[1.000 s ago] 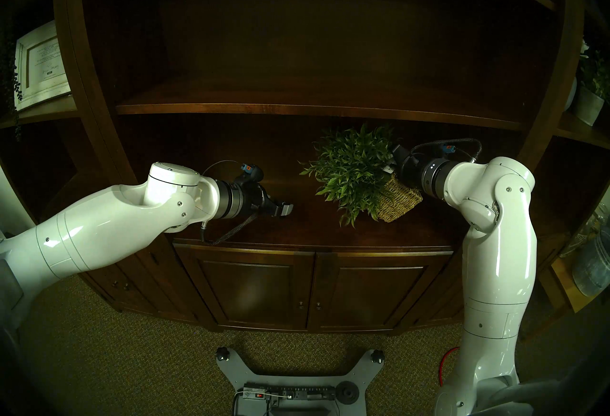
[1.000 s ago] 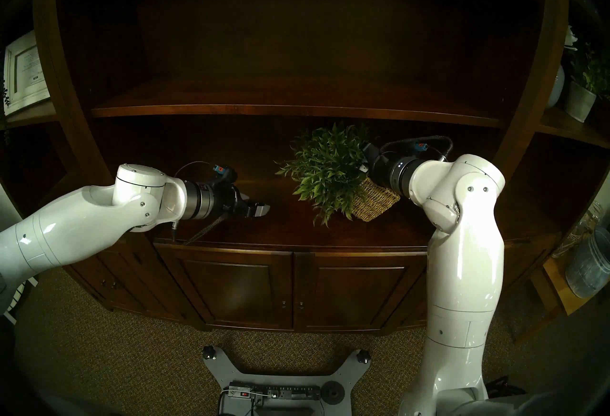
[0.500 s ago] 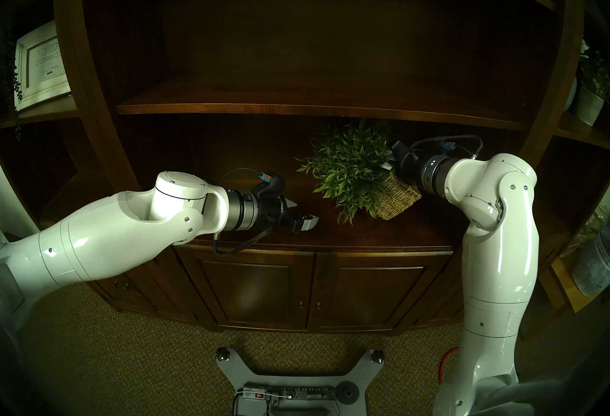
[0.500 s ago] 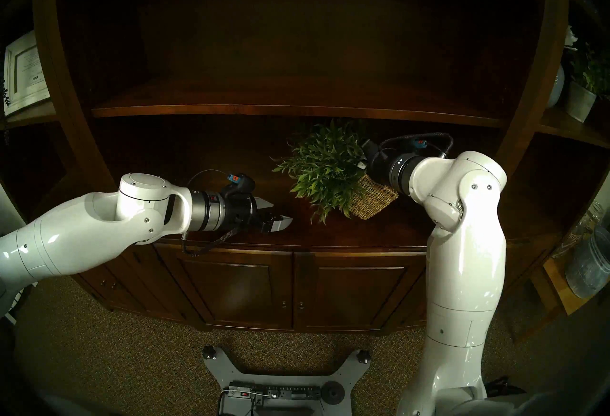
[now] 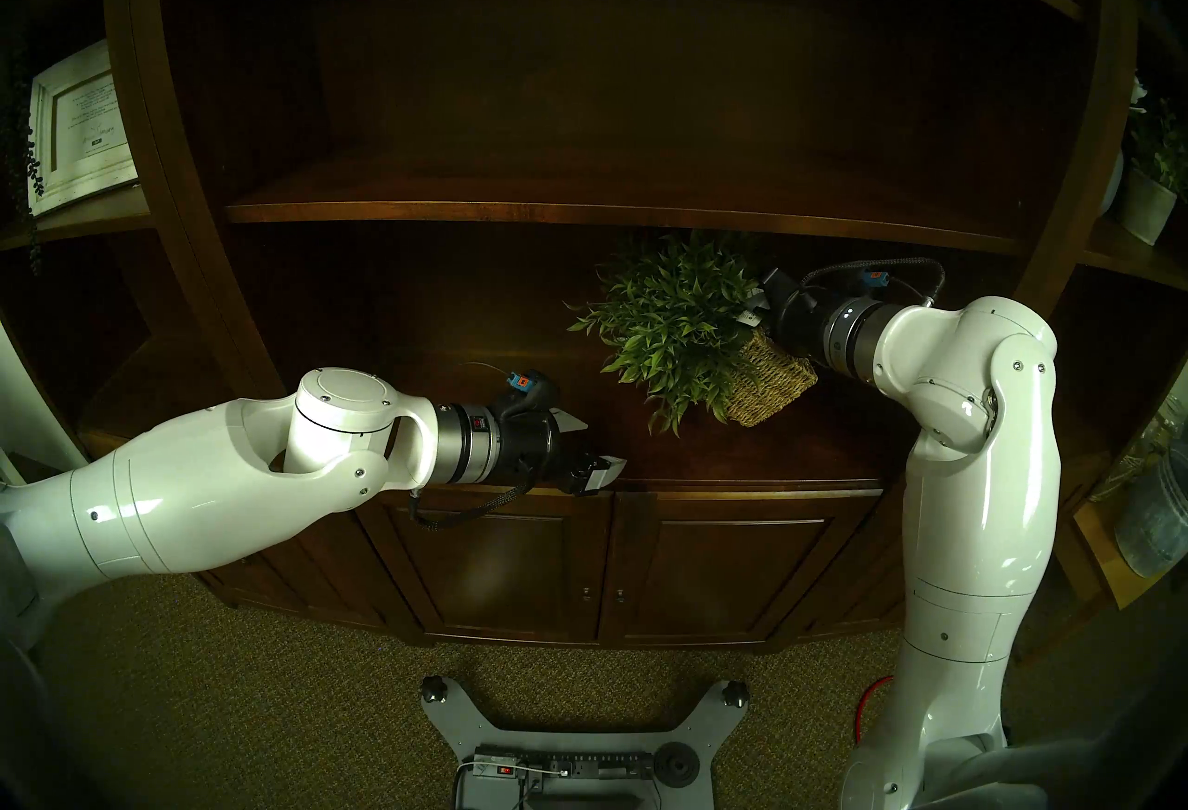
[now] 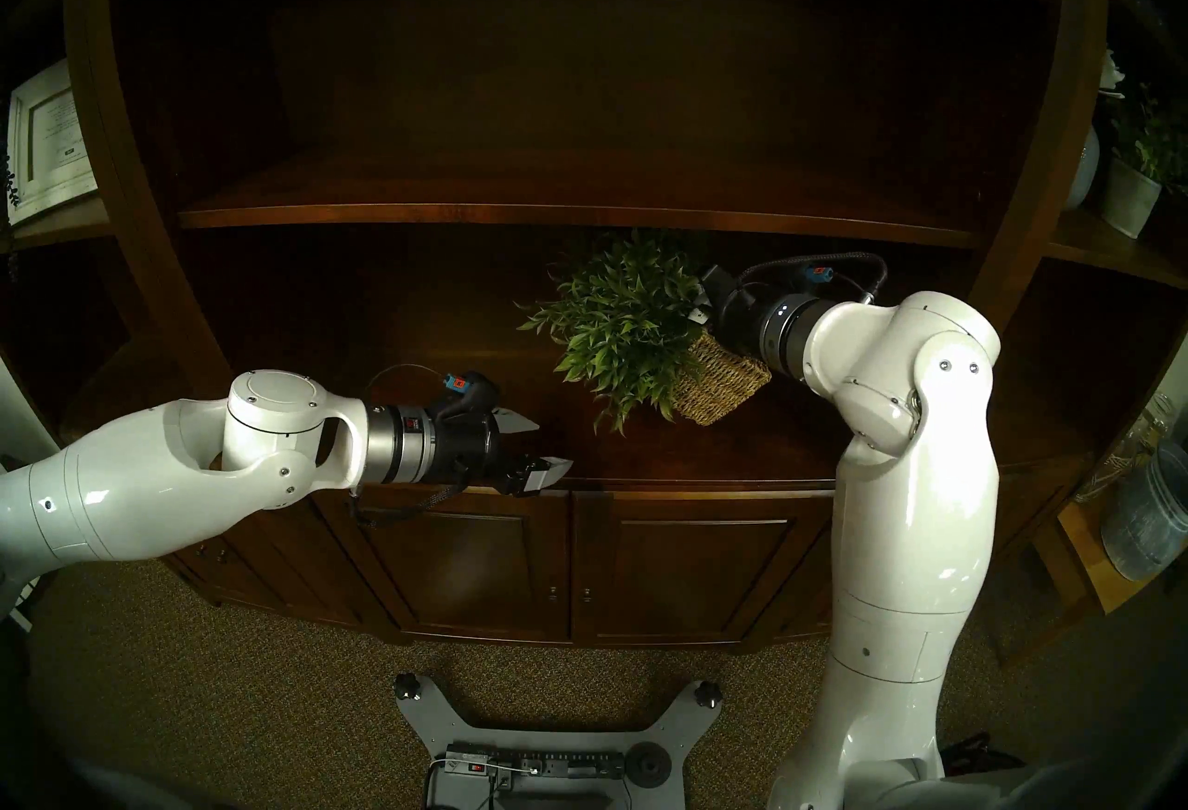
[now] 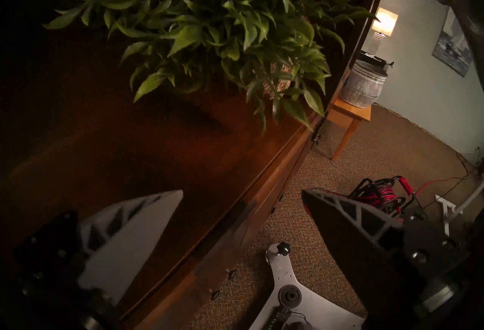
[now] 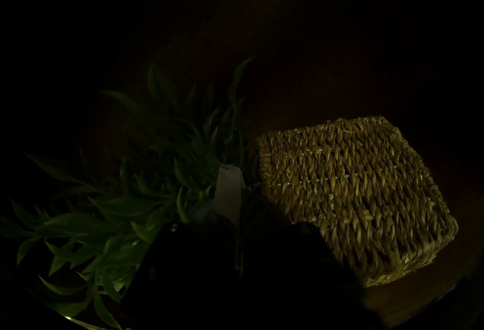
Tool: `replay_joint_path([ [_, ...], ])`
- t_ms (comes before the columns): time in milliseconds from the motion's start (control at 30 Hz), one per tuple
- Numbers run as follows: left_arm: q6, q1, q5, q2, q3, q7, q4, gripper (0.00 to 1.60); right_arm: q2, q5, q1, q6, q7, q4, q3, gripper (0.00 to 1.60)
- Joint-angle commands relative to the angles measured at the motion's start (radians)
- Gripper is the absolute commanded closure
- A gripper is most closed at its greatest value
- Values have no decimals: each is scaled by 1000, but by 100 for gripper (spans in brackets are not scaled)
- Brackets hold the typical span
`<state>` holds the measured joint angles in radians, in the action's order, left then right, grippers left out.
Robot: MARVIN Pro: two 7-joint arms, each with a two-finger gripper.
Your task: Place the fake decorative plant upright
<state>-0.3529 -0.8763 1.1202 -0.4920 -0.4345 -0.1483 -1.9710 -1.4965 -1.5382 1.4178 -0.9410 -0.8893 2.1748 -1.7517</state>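
The fake decorative plant (image 5: 675,326) is a bushy ball of green leaves in a tan woven basket (image 5: 768,384). It sits tilted over the lower shelf, leaves to the left and basket low on the right. My right gripper (image 5: 762,307) is shut on it at the stems by the basket's rim; its fingers are buried in leaves. The left gripper (image 5: 598,442) is open and empty by the shelf's front edge, left of and below the plant (image 7: 209,20).
The dark wooden shelf board (image 5: 450,339) lies under both grippers, and another shelf (image 5: 578,211) hangs close above the plant. Cabinet doors (image 5: 611,558) are below. A whitish potted plant (image 5: 1147,204) and a grey jar (image 5: 1157,519) stand at the right, a framed picture (image 5: 77,127) at the left.
The left arm swung right and down toward the shelf's front edge, gripper still open. The plant rose and shifted slightly left with the right gripper.
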Motion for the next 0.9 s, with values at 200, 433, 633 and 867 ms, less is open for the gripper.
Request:
replay_joint_path([
  [200, 94, -10, -15, -56, -24, 70, 46, 0, -21, -40, 5, -13, -19, 88, -15, 160],
  [433, 125, -25, -4, -67, -28, 124, 44, 0, -35, -45, 26, -18, -12, 77, -1, 160],
  [633, 122, -17, 10, -82, -31, 124, 55, 0, -43, -41, 35, -16, -2, 62, 19, 160],
  [867, 106, 9, -14, -153, -17, 119, 137, 0, -49, -44, 39, -17, 7, 58, 39, 160],
])
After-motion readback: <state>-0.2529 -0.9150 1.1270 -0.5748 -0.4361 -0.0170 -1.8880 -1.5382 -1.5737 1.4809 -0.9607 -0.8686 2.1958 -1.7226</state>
